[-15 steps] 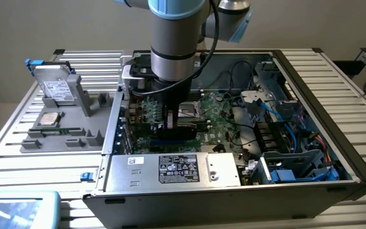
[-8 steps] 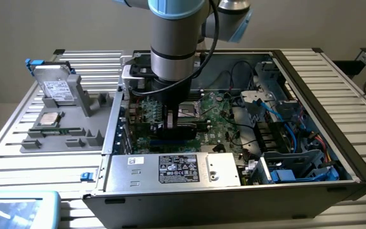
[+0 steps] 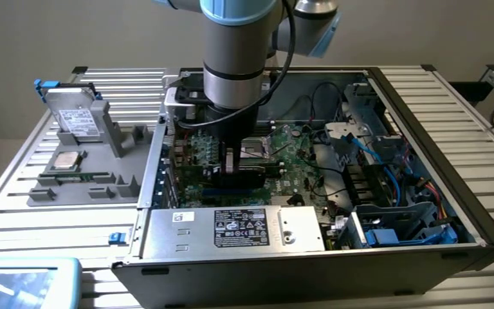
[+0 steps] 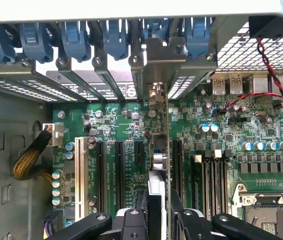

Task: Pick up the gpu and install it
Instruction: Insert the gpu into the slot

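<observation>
The gripper [image 4: 157, 212] is clamped on the gpu [image 4: 157, 172], one finger on each face of the card, which stands on edge above the black expansion slots [image 4: 119, 165] of the motherboard [image 4: 221, 145]. The wrist view adds that the card's silver bracket [image 4: 160, 57] sits among the blue latches [image 4: 114, 37], though I cannot tell whether the card is seated. The exterior view gives the wider setting: the arm [image 3: 234, 64] reaches straight down into the open computer case [image 3: 487, 238], with the power supply [image 3: 229, 228] at six o'clock from the gripper and a grey tray [image 3: 84, 193] holding an upright hard drive [image 3: 77, 119] at nine o'clock, well apart.
</observation>
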Robot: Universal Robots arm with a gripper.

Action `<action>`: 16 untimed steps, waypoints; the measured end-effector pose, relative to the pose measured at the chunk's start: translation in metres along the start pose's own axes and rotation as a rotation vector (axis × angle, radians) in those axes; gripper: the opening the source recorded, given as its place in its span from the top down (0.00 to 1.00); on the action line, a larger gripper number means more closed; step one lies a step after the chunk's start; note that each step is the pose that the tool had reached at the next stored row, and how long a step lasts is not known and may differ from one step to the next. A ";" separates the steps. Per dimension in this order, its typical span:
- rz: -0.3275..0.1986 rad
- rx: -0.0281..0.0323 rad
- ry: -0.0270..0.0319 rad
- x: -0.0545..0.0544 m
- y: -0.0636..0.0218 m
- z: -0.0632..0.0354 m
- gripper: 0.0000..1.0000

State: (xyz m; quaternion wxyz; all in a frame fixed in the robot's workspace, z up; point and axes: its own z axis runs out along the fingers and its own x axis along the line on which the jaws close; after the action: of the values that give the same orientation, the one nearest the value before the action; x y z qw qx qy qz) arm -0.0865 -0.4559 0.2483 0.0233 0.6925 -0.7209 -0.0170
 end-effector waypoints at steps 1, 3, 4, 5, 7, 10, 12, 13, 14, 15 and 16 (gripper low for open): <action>0.000 0.0000 0.0000 0.000 0.0000 0.0001 0.72; 0.000 0.0000 0.0001 -0.001 0.0000 0.0004 0.72; 0.000 0.0000 0.0001 -0.001 0.0000 0.0006 0.72; 0.000 -0.0001 0.0004 -0.001 0.0000 0.0006 0.72; 0.000 0.0000 0.0003 -0.001 -0.0001 0.0012 0.72; 0.000 0.0000 0.0011 -0.001 -0.0002 0.0028 0.72; 0.000 0.0000 0.0028 -0.001 -0.0002 0.0037 0.72; 0.000 0.0000 0.0036 -0.001 -0.0002 0.0037 0.72; 0.000 0.0000 0.0038 -0.001 -0.0002 0.0037 0.72; -0.001 0.0001 0.0038 -0.001 -0.0002 0.0038 0.72; -0.001 0.0002 0.0038 -0.001 -0.0002 0.0038 0.72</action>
State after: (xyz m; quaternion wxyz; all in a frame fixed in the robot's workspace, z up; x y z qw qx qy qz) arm -0.0865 -0.4548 0.2445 0.0246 0.6928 -0.7205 -0.0157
